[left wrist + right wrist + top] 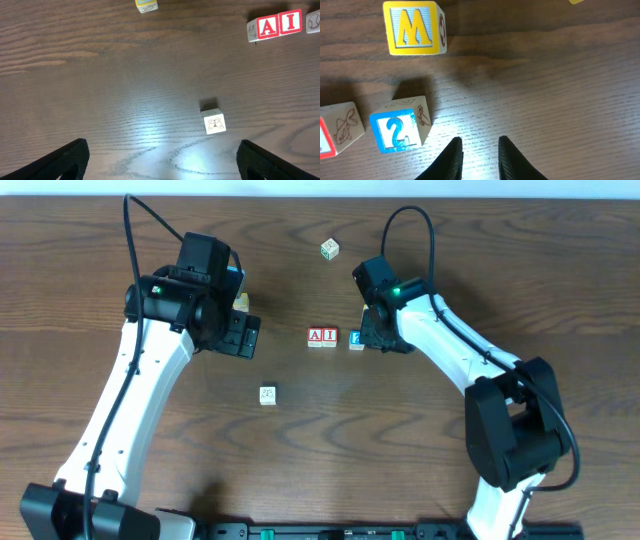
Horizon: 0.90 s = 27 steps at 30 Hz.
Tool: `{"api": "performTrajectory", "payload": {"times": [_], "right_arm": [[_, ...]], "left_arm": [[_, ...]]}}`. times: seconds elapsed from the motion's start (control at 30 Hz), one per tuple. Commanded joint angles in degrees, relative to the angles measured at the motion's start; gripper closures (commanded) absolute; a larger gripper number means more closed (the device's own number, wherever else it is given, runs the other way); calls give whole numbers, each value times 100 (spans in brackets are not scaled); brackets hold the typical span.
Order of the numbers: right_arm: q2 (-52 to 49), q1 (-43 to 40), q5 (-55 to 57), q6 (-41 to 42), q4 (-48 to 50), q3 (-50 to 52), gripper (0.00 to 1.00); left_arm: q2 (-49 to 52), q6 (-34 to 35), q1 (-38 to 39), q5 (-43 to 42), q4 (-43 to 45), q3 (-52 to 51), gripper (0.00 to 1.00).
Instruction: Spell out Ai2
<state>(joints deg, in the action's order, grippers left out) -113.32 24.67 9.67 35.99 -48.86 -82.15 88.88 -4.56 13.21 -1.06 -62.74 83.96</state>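
Observation:
The white cubes with a red "A" and a red "I" stand touching at mid-table. The blue "2" cube sits just right of them with a small gap. In the right wrist view the "2" cube lies left of my right gripper, whose fingers are part open with a small gap and nothing between them. My right gripper is beside the "2" cube's right side. My left gripper is wide open over bare wood, with "A" and "I" far off at upper right.
A yellow "M" cube stands beyond the "2" cube, near mid-table. A plain white cube with a faint mark lies ahead of the left gripper. Another yellow cube sits by the left arm.

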Motion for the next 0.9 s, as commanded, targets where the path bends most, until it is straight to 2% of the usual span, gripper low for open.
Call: {"api": "performTrajectory", "payload": {"times": [0.0,0.67,0.87], "right_arm": [[17,-63,-74,37,111,107,76],[-411,-17,-391,15,592,133,73],[-413,7,-393,-9,691,133,64]], "left_arm": [[46,-59,-9,63,-13,0,5],[46,-59,-9,63,-13,0,4],[46,-59,-9,63,-13,0,5]]}}
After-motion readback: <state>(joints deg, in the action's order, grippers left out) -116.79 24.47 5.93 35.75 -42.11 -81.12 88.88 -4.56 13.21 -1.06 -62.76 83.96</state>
